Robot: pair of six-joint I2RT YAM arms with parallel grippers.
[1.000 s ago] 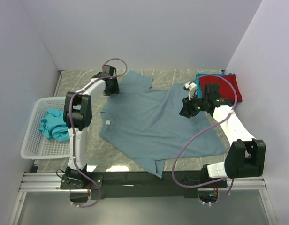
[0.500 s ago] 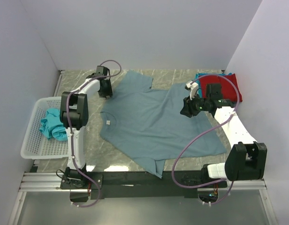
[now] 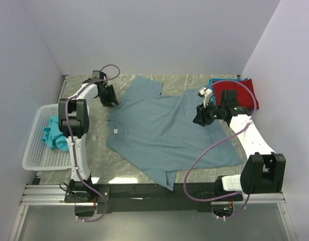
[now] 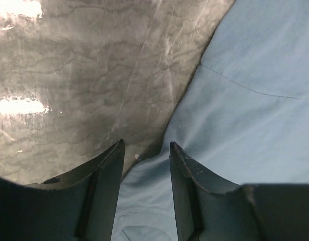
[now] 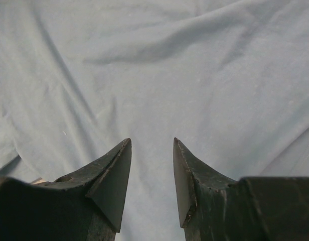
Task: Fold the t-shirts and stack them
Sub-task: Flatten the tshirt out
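Note:
A large blue-grey t-shirt point(image 3: 164, 130) lies spread flat on the marble table point(image 3: 94, 145). My left gripper point(image 3: 112, 102) is open at the shirt's shoulder edge, near the collar; in the left wrist view its jaws point(image 4: 147, 145) straddle the hem of the cloth point(image 4: 245, 100) and hold nothing. My right gripper point(image 3: 197, 121) is open well above the shirt's right side, with plain fabric point(image 5: 159, 65) showing between its fingertips point(image 5: 152, 141). A folded red t-shirt point(image 3: 242, 93) rests on a teal one point(image 3: 214, 81) at the back right. Another teal t-shirt point(image 3: 56, 133) lies crumpled in the basket.
A white plastic basket point(image 3: 36, 150) stands at the left edge of the table. Pale walls close in the table at the back and on both sides. Pink cables loop over both arms. Bare marble point(image 4: 84, 75) lies left of the shirt.
My left gripper has swung left from over the shoulder to its edge near the collar, its jaws narrowing then widening slightly. The right arm and the shirts have stayed almost still.

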